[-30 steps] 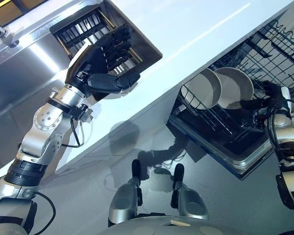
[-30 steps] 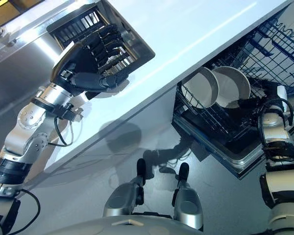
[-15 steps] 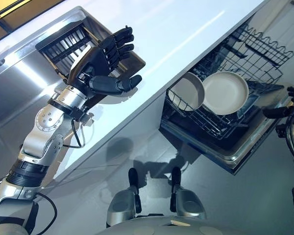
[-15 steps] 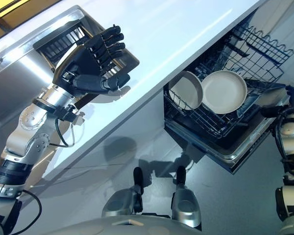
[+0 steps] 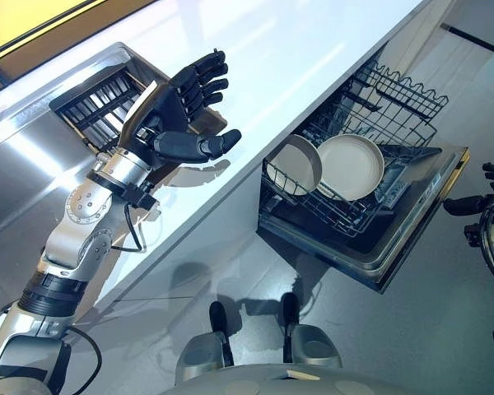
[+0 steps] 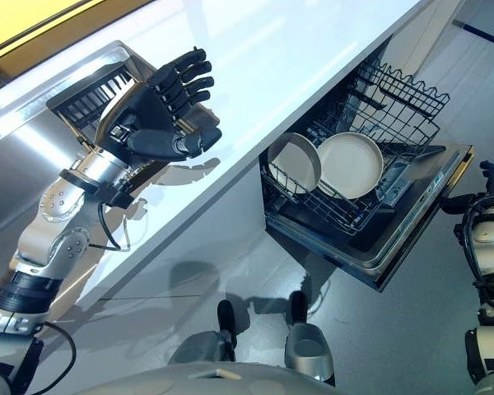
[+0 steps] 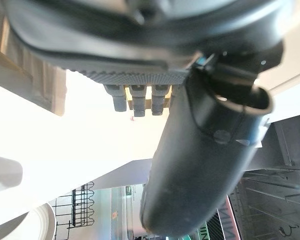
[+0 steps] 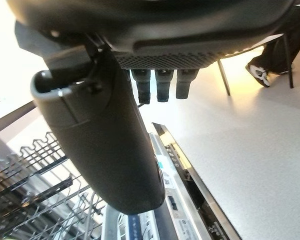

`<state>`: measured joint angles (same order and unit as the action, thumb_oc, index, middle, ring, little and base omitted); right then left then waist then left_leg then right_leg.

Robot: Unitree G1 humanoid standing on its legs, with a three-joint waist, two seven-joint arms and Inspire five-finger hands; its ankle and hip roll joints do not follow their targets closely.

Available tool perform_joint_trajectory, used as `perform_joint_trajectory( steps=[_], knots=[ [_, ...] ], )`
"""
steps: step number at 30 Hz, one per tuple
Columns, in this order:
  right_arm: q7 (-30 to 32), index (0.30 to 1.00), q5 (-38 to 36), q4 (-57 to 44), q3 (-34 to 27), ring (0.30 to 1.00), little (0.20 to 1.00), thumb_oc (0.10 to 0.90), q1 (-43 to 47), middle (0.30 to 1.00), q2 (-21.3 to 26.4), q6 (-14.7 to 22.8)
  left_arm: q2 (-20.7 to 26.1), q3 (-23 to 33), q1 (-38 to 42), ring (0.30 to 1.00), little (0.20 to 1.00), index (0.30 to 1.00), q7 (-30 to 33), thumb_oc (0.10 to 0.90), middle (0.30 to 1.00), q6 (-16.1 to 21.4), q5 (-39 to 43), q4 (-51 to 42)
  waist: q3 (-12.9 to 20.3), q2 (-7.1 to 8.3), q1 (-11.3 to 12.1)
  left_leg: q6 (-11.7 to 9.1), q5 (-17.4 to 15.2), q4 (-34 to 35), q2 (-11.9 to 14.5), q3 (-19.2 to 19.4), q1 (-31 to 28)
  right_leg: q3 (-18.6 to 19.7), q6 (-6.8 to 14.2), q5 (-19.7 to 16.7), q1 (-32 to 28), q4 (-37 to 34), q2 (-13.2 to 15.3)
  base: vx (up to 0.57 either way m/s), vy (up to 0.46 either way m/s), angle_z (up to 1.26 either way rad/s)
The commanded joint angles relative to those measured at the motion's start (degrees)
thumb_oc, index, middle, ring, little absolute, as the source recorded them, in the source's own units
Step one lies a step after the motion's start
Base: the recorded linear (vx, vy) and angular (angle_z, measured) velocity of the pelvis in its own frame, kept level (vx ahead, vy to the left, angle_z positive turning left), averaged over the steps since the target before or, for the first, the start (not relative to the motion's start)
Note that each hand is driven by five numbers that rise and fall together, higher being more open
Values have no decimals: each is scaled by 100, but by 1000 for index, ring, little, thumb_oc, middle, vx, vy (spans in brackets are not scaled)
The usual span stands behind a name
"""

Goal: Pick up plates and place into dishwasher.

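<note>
Two pale round plates lean face up side by side in the dishwasher's pulled-out lower rack (image 5: 333,216): the left plate (image 5: 295,164) and the larger right plate (image 5: 351,167). My left hand (image 5: 174,111) is raised over the white counter (image 5: 296,58) beside the sink, open with fingers spread and nothing in it. My right hand (image 6: 484,188) hangs open and empty at the far right, past the corner of the dishwasher door (image 5: 420,226) and apart from the plates. In its wrist view the right hand (image 8: 115,145) has straight fingers over the grey floor.
A dark slatted drying rack (image 5: 95,103) sits in the steel sink (image 5: 25,185) behind my left hand. The dishwasher's lower rack wires show beside the plates. The open door reaches into the grey floor space. A person's shoe (image 8: 257,74) shows by a chair leg.
My right hand has drawn back from the plates to the right of the dishwasher door. The camera has shifted, so the whole scene sits differently. My left hand stays raised and open.
</note>
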<state>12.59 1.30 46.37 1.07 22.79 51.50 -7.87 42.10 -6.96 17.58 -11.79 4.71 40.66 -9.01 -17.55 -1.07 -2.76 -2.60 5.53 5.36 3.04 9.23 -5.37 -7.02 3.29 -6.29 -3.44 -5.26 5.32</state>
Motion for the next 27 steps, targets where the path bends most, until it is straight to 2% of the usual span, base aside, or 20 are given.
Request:
perform_joint_trajectory(
  steps=[1,6,11,14,20,27],
  knots=[
    [167,300,366,-367,551,300,200,100,367,300,457,353,-105,41,133,900,900,900,-83,800,900,406,309,-276,646,126,158,67,-531,-36,-248,106,-113,-270,256,225,-158,56,-115,0,0,0],
    [169,300,319,-323,729,300,200,100,559,300,471,360,-138,41,149,900,900,900,-126,800,900,402,381,-303,536,129,236,97,-575,-293,-207,60,-47,-348,138,452,-126,437,-133,-46,-6,1],
    [268,300,362,-117,848,300,200,100,764,300,490,415,-269,-68,328,900,900,900,-214,800,900,368,335,-260,184,166,315,129,-879,-1355,-138,-86,326,-481,-67,806,101,1359,-71,-61,-21,7],
    [303,300,314,-12,843,300,200,100,845,300,530,439,-278,-113,369,900,900,900,-233,800,900,371,377,-259,28,174,334,139,-1052,-1819,-130,-86,505,-528,-151,916,193,1651,-29,-55,-4,18],
    [251,300,371,318,839,300,200,100,1137,300,535,362,-405,-175,407,900,900,900,-218,800,900,532,368,-193,-239,72,388,150,-1300,-2493,-135,-31,802,-629,-293,1144,302,2154,46,-51,33,11],
    [119,300,433,477,844,300,200,100,1146,300,435,272,-436,-144,356,900,900,900,-240,800,900,577,350,-203,-408,13,413,193,-1456,-2943,-97,-107,1012,-585,-389,1373,399,2604,101,-7,6,4]
  ],
)
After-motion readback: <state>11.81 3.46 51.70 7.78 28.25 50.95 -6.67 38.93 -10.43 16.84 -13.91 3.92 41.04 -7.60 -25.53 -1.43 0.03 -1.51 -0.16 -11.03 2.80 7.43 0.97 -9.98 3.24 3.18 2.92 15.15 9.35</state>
